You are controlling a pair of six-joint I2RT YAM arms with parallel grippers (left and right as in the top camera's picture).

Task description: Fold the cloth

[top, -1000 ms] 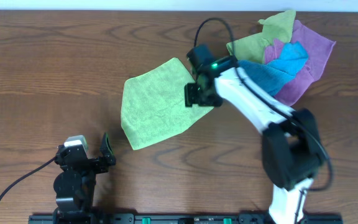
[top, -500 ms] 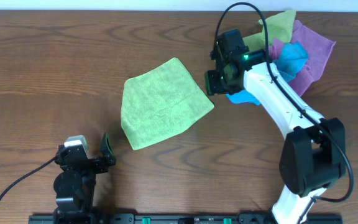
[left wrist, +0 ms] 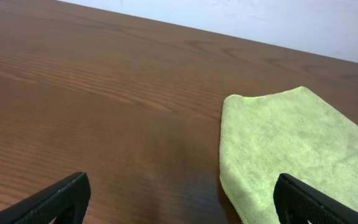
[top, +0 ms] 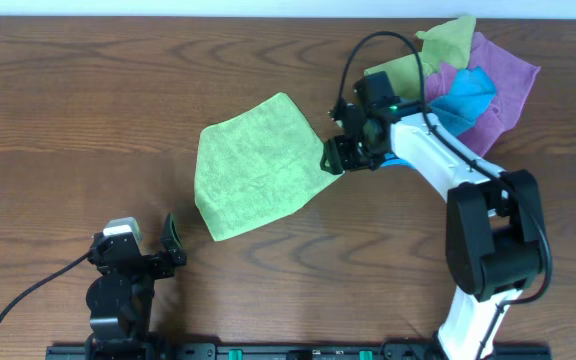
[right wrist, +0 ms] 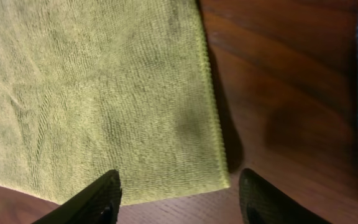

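Cloth is lying flat on the tabletop, no fold yet. Right hand is hovering spread over its right corner, gripping nothing. Left hand is sitting spread, apart. All folding remaining.

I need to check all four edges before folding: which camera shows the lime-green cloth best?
The overhead view: the cloth lies flat there, with almost its whole outline visible. The left wrist view crops it at the frame's right and bottom edges. The right wrist view shows only one corner, close up.
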